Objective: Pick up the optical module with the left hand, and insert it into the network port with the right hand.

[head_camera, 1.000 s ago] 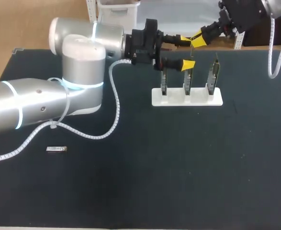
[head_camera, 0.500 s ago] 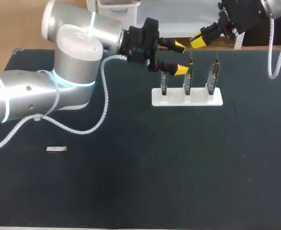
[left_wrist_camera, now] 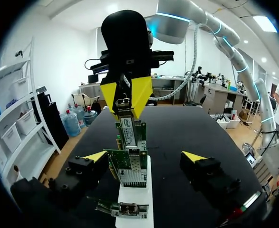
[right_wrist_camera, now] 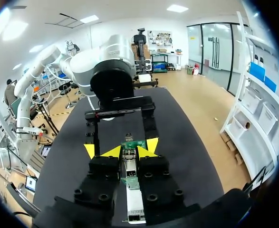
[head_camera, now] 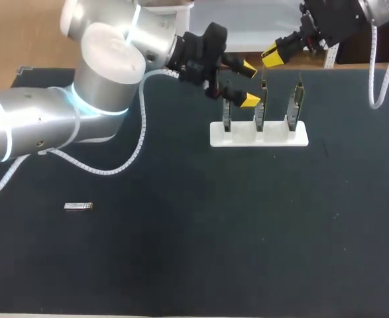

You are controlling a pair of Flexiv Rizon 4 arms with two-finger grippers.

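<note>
Head view: the dark counter (head_camera: 181,252) is crossed from the left by the left arm (head_camera: 42,126), whose left pincer (head_camera: 250,83) is spread wide close to the white holder (head_camera: 274,136) and its three upright network cards (head_camera: 295,103), with nothing gripped. The right pincer (head_camera: 272,55) is seen above the row of cards, pinching the optical module (right_wrist_camera: 131,178) from both sides; it is over the middle card. A second module (head_camera: 78,206) is seen lying flat on the counter, well apart from the holder.
</note>
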